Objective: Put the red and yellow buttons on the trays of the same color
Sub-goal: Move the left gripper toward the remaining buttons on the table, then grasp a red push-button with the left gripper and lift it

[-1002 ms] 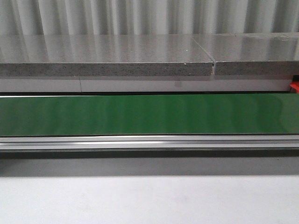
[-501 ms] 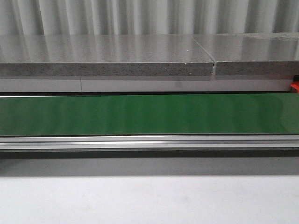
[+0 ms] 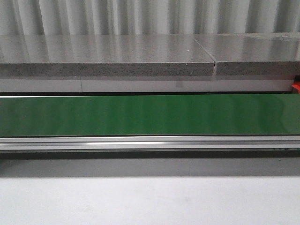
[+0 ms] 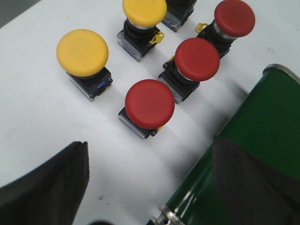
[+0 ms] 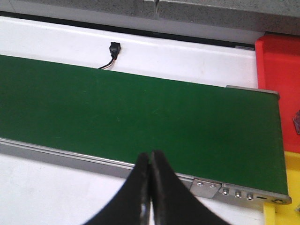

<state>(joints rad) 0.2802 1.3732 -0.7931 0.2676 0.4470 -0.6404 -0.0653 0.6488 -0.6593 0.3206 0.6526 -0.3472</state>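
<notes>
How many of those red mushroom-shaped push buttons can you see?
3, all on the white table beside the green belt: nearest red button, middle one, farthest. More may sit outside the picture.

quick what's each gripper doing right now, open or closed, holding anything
Left gripper: open, empty, above the red and yellow buttons.
Right gripper: shut, holding nothing visible, over the green conveyor belt.

Green belt (image 3: 150, 115) lies bare along its length with open room above it, stone ledge (image 3: 108, 69) closing off the 12 o'clock side, while crowded red buttons (image 4: 150, 104) and yellow buttons (image 4: 82, 52) leave only narrow gaps.
</notes>
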